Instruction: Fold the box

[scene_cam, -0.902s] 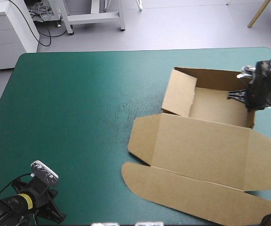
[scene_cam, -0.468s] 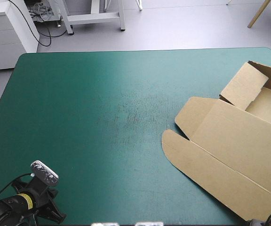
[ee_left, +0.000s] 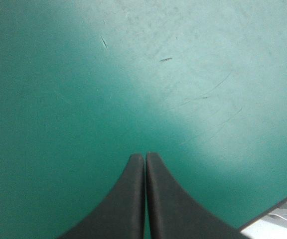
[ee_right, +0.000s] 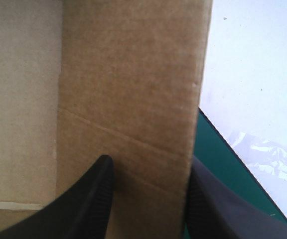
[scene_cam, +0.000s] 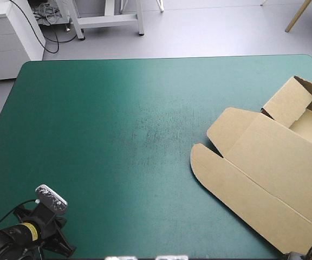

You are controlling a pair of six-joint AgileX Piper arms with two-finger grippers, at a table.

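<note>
High view: box [scene_cam: 286, 157] lay at right edge of the table [scene_cam: 118, 119], partly out of picture, lid [scene_cam: 242, 184] flat toward the middle, well apart from the left gripper [ee_left: 145, 158], closed on nothing at near-left corner. Much nearer, the right gripper [ee_right: 148, 165] was opening with a raised wall betw. its fingers [ee_right: 88, 199].

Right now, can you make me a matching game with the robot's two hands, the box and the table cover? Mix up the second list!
Things:
1. left hand
2. right hand
3. box
4. table cover

States:
A. teal-green, bare in the middle
B. opening around a brown wall
C. shut, holding nothing
D. open, lid flat, by the table's right edge

Pairs: 1-C, 2-B, 3-D, 4-A.
</note>
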